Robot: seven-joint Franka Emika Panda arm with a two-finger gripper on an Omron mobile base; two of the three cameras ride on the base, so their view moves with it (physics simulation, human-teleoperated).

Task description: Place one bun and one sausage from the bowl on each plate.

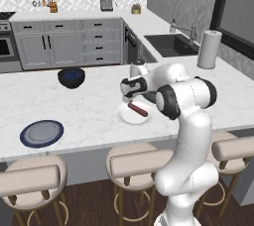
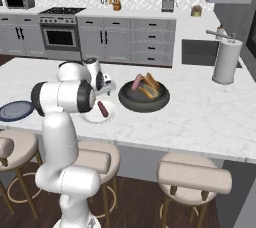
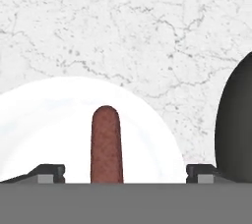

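Observation:
One sausage (image 1: 138, 109) (image 2: 103, 108) (image 3: 106, 139) lies flat on the white plate (image 1: 128, 117) (image 2: 92, 117) (image 3: 44, 120). My gripper (image 1: 131, 97) (image 2: 107, 93) (image 3: 125, 171) hovers just above it, open, its fingertips (image 3: 49, 171) set wide on either side of the sausage without touching it. To the right stands the dark bowl (image 2: 145, 106) (image 3: 237, 125), holding the other sausage (image 2: 136, 82) and two buns (image 2: 150, 86). The blue-rimmed plate (image 1: 41, 133) (image 2: 15, 110) sits bare near the counter's front left.
A smaller dark-blue bowl (image 1: 71, 77) stands farther back on the counter. A paper towel roll (image 1: 209, 49) (image 2: 224, 62) is at the right, near the sink (image 1: 171, 44). Stools (image 1: 139, 163) line the counter's front edge.

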